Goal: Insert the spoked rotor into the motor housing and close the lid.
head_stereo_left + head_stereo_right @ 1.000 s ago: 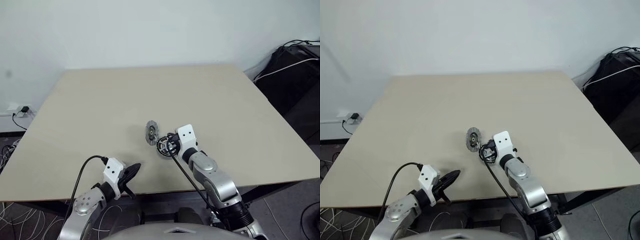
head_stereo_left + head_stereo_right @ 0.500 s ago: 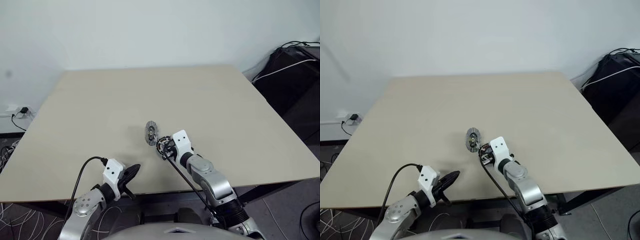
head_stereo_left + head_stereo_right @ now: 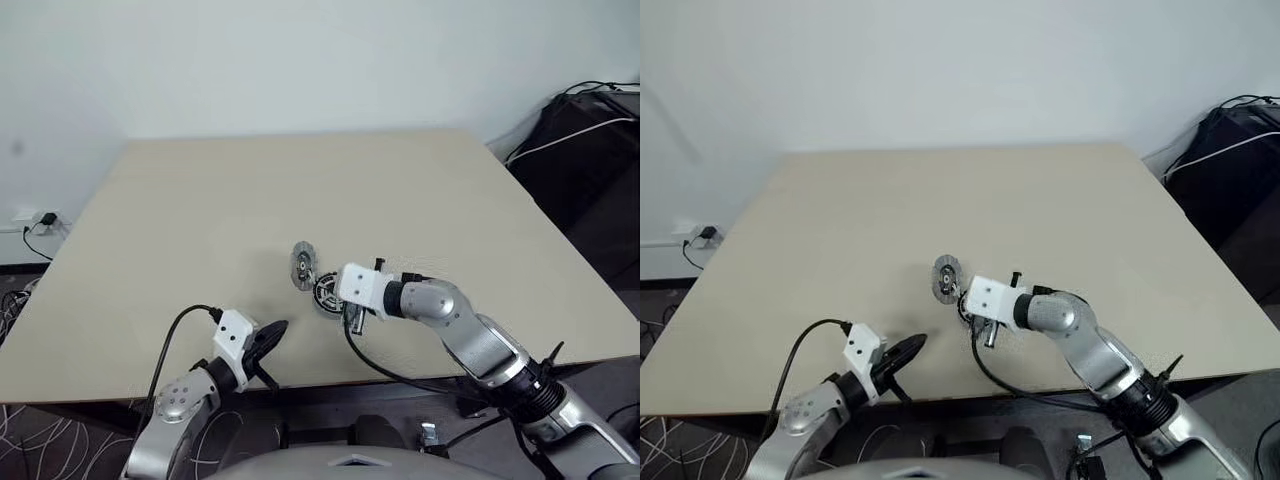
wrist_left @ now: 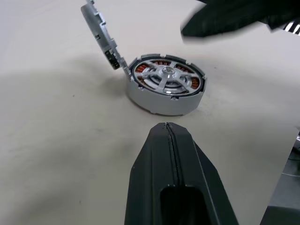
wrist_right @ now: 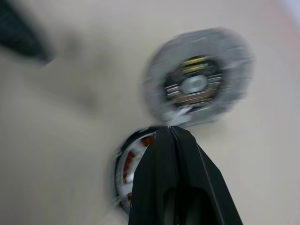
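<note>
One step looked left: the spoked rotor (image 4: 165,78) already sat inside the motor housing (image 4: 164,96), near the surface's (image 3: 200,220) front middle. The lid (image 4: 99,29) stood tilted open, touching the housing's rim. To do it well, I'd push the lid's top edge over gently, keeping the housing from sliding. Right end effector (image 5: 171,133) hovered just above the housing, fingers pressed together, pinching nothing. Left end effector (image 4: 167,129) rested near the front edge, also pressed together. Copper windings ringed the silvery spokes.
</note>
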You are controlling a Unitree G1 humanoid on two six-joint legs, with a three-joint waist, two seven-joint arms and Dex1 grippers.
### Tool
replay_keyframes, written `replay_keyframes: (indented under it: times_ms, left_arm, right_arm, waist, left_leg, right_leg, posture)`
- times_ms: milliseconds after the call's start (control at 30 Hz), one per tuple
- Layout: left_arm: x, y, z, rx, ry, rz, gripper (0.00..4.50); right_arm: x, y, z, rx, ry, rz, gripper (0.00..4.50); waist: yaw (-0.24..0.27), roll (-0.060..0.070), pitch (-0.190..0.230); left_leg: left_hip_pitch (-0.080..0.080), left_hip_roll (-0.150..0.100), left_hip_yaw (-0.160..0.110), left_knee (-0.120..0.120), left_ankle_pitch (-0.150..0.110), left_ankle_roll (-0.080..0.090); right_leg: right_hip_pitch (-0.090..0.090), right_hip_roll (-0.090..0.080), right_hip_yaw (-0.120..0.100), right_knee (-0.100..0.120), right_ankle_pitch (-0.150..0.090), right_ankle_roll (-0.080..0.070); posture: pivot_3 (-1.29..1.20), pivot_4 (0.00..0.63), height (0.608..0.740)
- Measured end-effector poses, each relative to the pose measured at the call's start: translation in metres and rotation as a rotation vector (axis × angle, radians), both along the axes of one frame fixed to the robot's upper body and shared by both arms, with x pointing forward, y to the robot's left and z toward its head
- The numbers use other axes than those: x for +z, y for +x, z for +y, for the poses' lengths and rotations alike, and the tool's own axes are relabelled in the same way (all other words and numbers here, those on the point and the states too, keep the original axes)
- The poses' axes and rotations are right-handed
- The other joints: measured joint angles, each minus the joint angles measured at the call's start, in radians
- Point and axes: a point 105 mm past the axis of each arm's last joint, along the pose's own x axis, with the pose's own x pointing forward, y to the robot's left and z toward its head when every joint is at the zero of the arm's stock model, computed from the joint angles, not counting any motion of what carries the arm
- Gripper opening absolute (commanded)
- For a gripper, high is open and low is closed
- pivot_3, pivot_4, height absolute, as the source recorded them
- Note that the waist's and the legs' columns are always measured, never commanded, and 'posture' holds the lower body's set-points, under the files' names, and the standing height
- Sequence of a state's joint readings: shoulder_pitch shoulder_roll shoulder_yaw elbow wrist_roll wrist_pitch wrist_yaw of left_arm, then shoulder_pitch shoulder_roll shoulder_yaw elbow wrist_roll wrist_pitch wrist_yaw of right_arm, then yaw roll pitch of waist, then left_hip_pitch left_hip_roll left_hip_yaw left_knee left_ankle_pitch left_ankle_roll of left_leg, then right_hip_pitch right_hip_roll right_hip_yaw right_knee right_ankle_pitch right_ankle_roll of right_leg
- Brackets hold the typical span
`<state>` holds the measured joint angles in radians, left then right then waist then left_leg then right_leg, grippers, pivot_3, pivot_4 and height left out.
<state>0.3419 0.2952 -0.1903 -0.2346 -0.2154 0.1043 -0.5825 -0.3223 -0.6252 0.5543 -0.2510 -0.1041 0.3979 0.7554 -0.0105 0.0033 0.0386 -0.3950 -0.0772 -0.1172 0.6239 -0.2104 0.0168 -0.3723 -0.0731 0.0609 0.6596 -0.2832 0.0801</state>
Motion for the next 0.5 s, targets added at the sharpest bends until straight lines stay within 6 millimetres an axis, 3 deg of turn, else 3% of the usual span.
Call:
replay_keyframes:
  times_ms: [167, 500]
  left_arm:
    - [-0.003, -0.002, 0.000, 0.015, -0.004, 0.011, 0.00]
    - [-0.006, -0.007, 0.002, 0.037, -0.006, 0.023, 0.00]
  right_arm:
    - [-0.006, 0.004, -0.004, 0.080, -0.107, -0.004, 2.57]
    - [-0.026, 0.000, -0.023, 0.189, -0.269, 0.068, 2.57]
  waist:
    - [0.003, -0.003, 0.002]
    - [0.009, -0.004, 0.003]
  left_leg:
    - [0.000, 0.000, 0.000, 0.001, 0.000, 0.000]
    - [0.000, 0.000, -0.001, 0.002, 0.000, 0.000]
  right_leg:
    - [0.001, -0.001, 0.000, 0.000, 0.000, 0.000]
    - [0.001, -0.001, -0.001, 0.000, 0.000, 0.000]
  posture:
    - [0.00, 0.000, 0.740]
    - [0.00, 0.000, 0.740]
